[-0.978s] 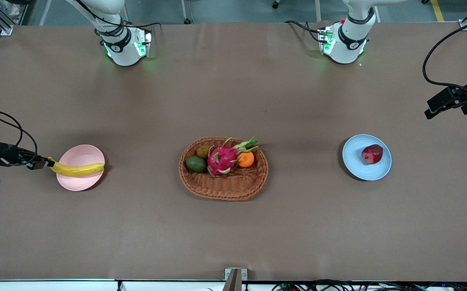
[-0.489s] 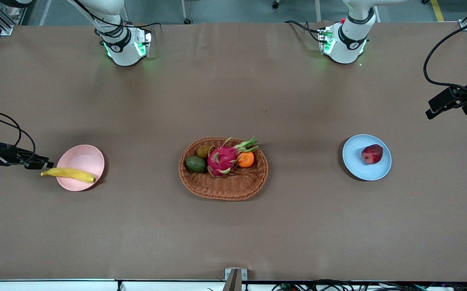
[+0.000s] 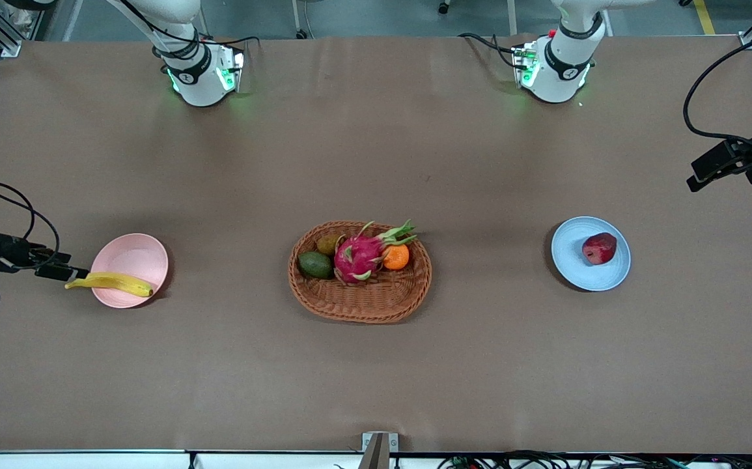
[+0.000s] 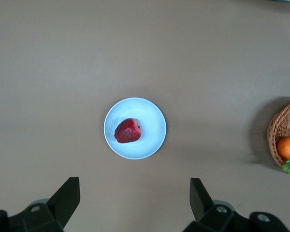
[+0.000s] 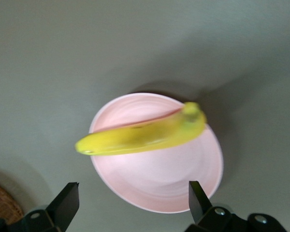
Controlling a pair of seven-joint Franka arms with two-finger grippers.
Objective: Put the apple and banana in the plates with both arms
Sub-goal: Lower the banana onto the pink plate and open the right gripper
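The yellow banana [image 3: 110, 283] lies across the nearer part of the pale pink plate [image 3: 135, 254], with one end sticking out past the rim toward my right gripper [image 3: 66, 272]. That gripper is open and empty, just off this end of the banana. In the right wrist view the banana [image 5: 145, 135] rests on the pink plate [image 5: 159, 188], apart from the open gripper [image 5: 130, 203]. The dark red apple [image 3: 599, 248] sits on the light blue plate [image 3: 574, 260]. My left gripper [image 3: 698, 177] is open and empty, high over the table's left-arm end. The left wrist view shows the apple [image 4: 128, 131] on the blue plate [image 4: 152, 123], well clear of the gripper [image 4: 134, 193].
A brown wicker basket [image 3: 362, 299] stands mid-table between the plates. It holds a pink dragon fruit [image 3: 359, 256], an orange [image 3: 396, 257] and a green fruit [image 3: 314, 264]. Its edge also shows in the left wrist view [image 4: 280, 130].
My right gripper has let go of the banana and drawn back slightly. The banana has dropped and slid toward the plate's nearer edge. The left gripper has barely moved.
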